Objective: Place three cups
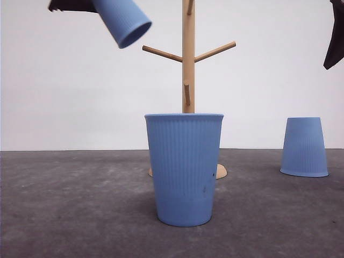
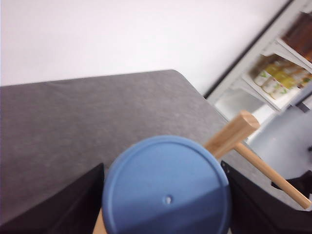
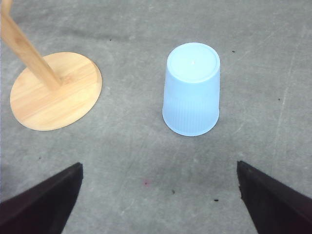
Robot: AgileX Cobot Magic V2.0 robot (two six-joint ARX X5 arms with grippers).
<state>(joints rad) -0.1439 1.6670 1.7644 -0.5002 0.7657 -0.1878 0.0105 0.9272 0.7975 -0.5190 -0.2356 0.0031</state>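
In the upper left of the front view, the left gripper (image 1: pixel 94 5) holds one cup (image 1: pixel 122 21) by its sides, tilted with the mouth toward the wooden peg stand (image 1: pixel 187 59). In the left wrist view the dark fingers (image 2: pixel 73 204) press on both sides of its flat base. A second cup (image 1: pixel 184 168) stands upright in the centre foreground, and a third cup (image 1: pixel 304 147) rests upside down at the right. The right gripper (image 3: pixel 158 195) hangs above it with jaws spread wide and empty. The cups look light and stiff; the ribbing probably helps the grip. Taking hold across the middle of the wall seems safest.
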